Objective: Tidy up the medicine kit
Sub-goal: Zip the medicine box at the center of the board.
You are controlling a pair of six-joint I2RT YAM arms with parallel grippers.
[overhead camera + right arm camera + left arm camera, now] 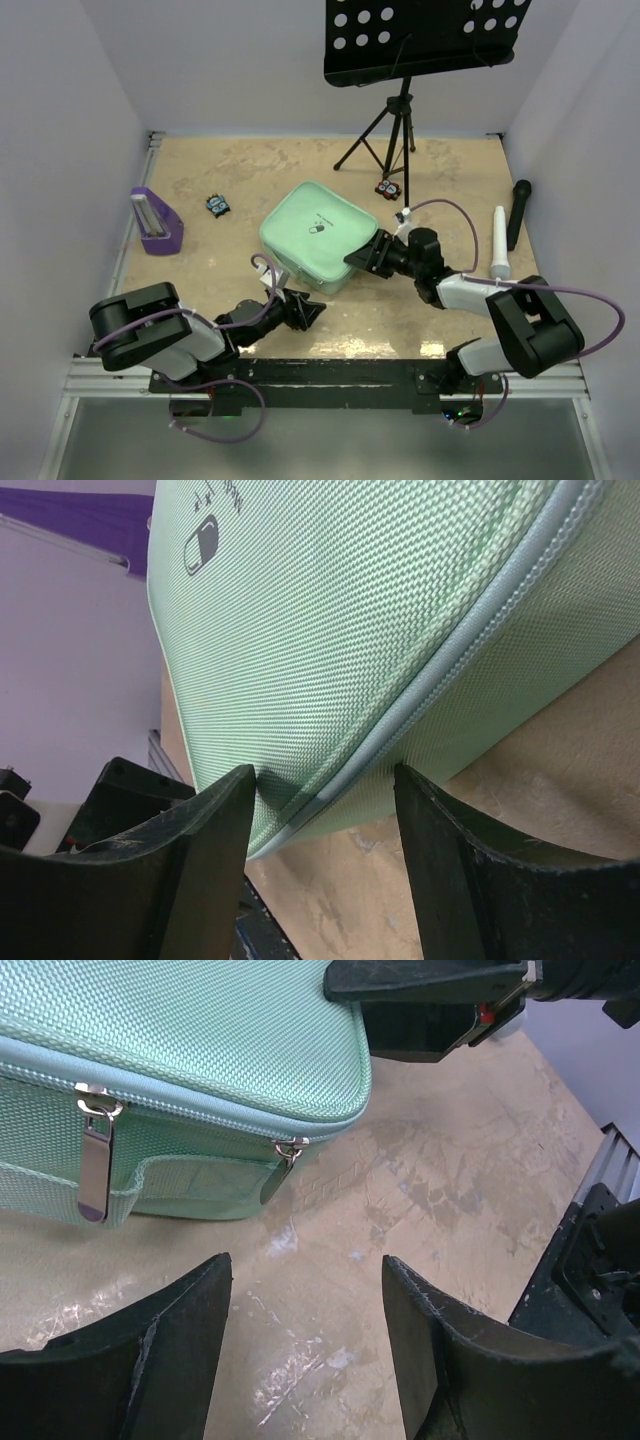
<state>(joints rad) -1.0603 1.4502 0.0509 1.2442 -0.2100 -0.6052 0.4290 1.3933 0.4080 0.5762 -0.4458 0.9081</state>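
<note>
The medicine kit [315,235] is a mint-green soft case lying zipped shut mid-table, pill logo up. In the left wrist view its near wall [200,1040] shows two metal zipper pulls [93,1150], hanging free. My left gripper [316,312] [305,1260] is open just short of the kit's front corner, with only bare table between its fingers. My right gripper [358,258] [325,770] stands open astride the kit's right front corner [350,610]. One of its fingers [215,810] touches the lid and the other sits beside the side wall.
A purple stand [155,220] stands at the left. A music stand's tripod [390,130] is at the back, with a small dark item [388,188] at its foot and another [217,205] back left. A black microphone [518,212] and a white tube [499,243] lie at the right.
</note>
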